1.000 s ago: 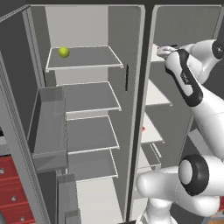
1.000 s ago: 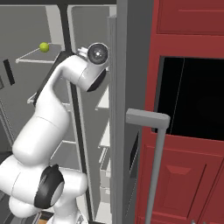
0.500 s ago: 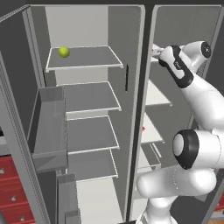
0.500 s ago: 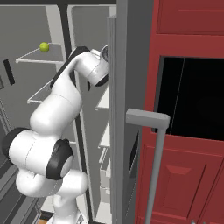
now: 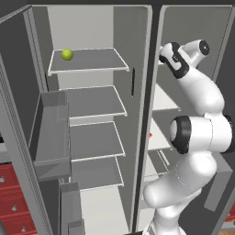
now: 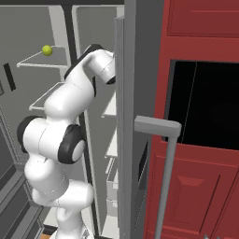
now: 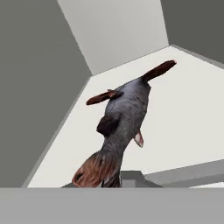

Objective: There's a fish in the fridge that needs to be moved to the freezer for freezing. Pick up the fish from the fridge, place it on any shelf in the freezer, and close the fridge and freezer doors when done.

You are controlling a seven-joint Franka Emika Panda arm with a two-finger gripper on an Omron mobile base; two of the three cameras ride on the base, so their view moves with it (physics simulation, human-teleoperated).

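1. Grey and mottled, with reddish-brown fins and tail, the fish (image 7: 122,127) filled the middle of the hand view, its tail end low near the bottom edge and its far end reaching toward the upper right.
2. Below it lay a white shelf (image 7: 183,118), meeting pale back and side walls in the upper part of that view; whether the fish touched the shelf could not be told.
3. The gripper (image 5: 166,51) was clenched, and the fish at the base of the hand view appeared to be held in it.
4. In the left base view the hand sat at upper right, inside the top of the freezer (image 5: 193,27).
5. The fridge (image 5: 92,114) took the centre-left of that view, with a green ball (image 5: 67,54) on its top shelf at upper left.
6. Both compartments stood open; the freezer door (image 6: 133,116) ran edge-on down the middle of the right base view, beside a red cabinet (image 6: 200,186).
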